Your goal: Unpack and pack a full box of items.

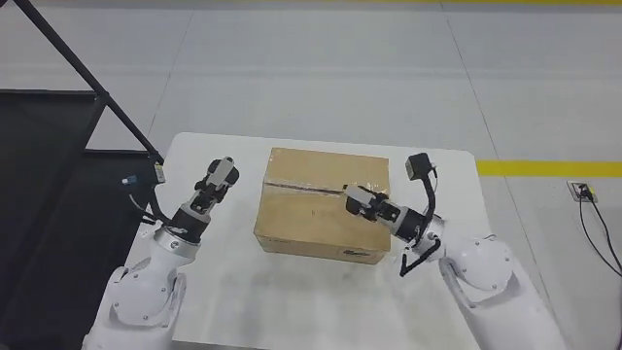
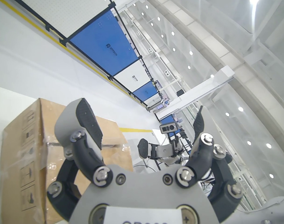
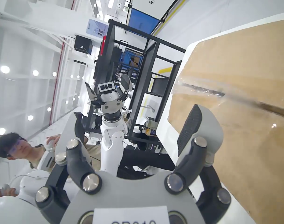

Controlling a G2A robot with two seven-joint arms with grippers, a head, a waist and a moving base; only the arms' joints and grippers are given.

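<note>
A shut cardboard box (image 1: 321, 204) stands in the middle of the white table (image 1: 292, 301), its top seam sealed with clear tape (image 3: 202, 90). My left gripper (image 1: 224, 169) is raised off the table to the left of the box, apart from it, open and holding nothing. In the left wrist view that gripper (image 2: 142, 120) points past the box (image 2: 22, 152). My right gripper (image 1: 358, 201) is over the right part of the box top, open and holding nothing. In the right wrist view one fingertip (image 3: 193, 124) lies over the box (image 3: 244, 66), near the taped seam.
A black metal rack (image 1: 58, 156) stands close to the table's left side. The table's front strip and left part are bare white surface. A yellow floor line (image 1: 549, 167) runs beyond the right edge.
</note>
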